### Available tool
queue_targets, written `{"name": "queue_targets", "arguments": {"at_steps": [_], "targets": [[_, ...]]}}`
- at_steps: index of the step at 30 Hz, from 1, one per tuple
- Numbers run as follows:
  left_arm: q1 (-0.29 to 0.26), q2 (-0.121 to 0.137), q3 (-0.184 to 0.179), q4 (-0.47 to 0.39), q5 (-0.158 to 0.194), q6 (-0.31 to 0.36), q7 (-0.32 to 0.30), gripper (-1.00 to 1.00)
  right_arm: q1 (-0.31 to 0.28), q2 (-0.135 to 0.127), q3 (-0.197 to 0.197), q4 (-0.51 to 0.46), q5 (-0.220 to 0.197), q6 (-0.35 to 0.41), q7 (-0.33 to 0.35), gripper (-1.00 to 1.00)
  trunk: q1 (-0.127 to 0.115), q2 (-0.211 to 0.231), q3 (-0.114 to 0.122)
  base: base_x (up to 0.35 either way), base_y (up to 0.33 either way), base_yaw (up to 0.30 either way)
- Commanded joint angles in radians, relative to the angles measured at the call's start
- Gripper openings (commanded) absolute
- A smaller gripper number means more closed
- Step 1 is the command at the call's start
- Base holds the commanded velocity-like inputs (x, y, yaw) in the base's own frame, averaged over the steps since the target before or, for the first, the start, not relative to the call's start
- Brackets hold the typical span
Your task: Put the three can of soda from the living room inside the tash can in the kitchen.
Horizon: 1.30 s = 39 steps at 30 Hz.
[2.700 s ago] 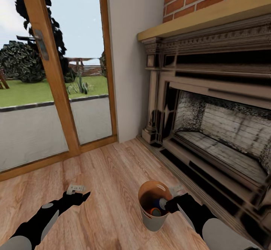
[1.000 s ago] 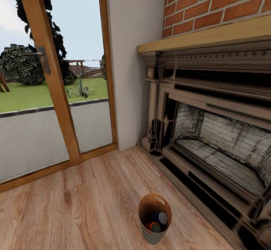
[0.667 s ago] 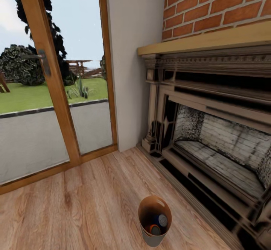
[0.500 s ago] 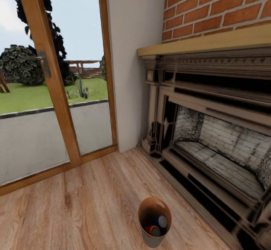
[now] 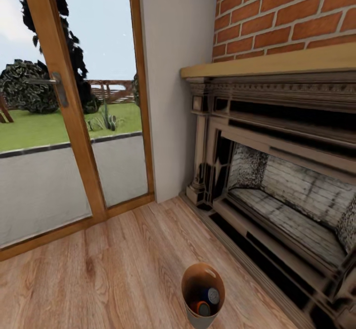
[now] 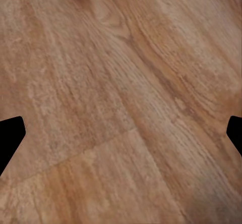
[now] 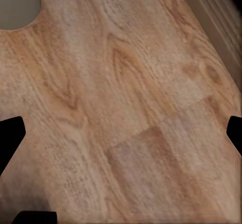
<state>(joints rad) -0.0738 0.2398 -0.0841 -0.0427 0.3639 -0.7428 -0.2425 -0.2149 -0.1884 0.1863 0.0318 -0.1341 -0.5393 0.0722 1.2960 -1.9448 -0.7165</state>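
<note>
The trash can (image 5: pixel 197 275) stands on the wood floor at the bottom of the head view, in front of the fireplace. Inside its copper-brown wall lie an orange can of soda (image 5: pixel 201 309) and a dark blue can of soda (image 5: pixel 213 296) with a pale top; a third can is hidden. In the left wrist view my left gripper (image 6: pixel 121 133) is open over bare planks, its black fingertips (image 6: pixel 9 134) at the picture's sides. My right gripper (image 7: pixel 121 133) is open too, with nothing between its fingers. A pale grey rounded shape (image 7: pixel 16 3), seemingly the bin's outside, sits at one corner.
The dark ornate fireplace (image 5: pixel 277 170) with its raised hearth runs along the right under a wooden mantel (image 5: pixel 267 64) and red brick chimney (image 5: pixel 287 15). A wood-framed glass door (image 5: pixel 74 121) to the garden stands at the left. Light wood plank floor (image 5: pixel 113 269) lies between them.
Both arms, beside the bin 2.7 s ago, have dropped out of the head view. The camera has risen a little, so the bin sits lower in the picture.
</note>
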Motion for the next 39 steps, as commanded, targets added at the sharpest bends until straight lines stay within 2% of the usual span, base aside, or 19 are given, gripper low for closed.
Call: {"name": "queue_targets", "arguments": {"at_steps": [1, 7, 10, 18, 34, 39], "targets": [[0.0, 0.0, 0.0, 0.0, 0.004, -0.002, 0.0, 1.0, 0.003, 0.0, 0.0, 0.001, -0.001, -0.001, 0.0, 1.0, -0.004, 0.007, 0.003, 0.0, 0.0, 0.0], [0.012, 0.0, 0.0, 0.001, 0.014, -0.01, 0.0, 1.0, 0.028, -0.003, -0.001, 0.004, -0.004, -0.003, 0.0, 1.0, -0.027, 0.049, 0.022, 0.0, 0.0, 0.0], [0.045, 0.0, 0.0, 0.001, 0.018, -0.041, 0.0, 1.0, 0.048, -0.016, -0.001, 0.005, -0.005, -0.004, 0.0, 1.0, -0.038, 0.07, 0.031, 0.0, 0.0, 0.0], [0.084, 0.0, 0.0, 0.001, 0.019, -0.061, 0.0, 1.0, 0.073, -0.021, -0.001, 0.006, -0.005, -0.003, 0.0, 1.0, -0.069, 0.126, 0.057, 0.0, 0.0, 0.0], [0.098, -0.002, 0.0, 0.004, 0.021, -0.066, 0.001, 1.0, 0.109, -0.021, -0.001, 0.007, -0.007, -0.002, 0.0, 1.0, -0.13, 0.238, 0.107, 0.0, 0.0, 0.0], [0.102, -0.005, 0.001, 0.007, 0.035, -0.066, 0.007, 1.0, 0.116, -0.022, -0.001, 0.007, -0.007, -0.002, -0.001, 1.0, -0.15, 0.273, 0.122, 0.0, 0.0, 0.0]]}}
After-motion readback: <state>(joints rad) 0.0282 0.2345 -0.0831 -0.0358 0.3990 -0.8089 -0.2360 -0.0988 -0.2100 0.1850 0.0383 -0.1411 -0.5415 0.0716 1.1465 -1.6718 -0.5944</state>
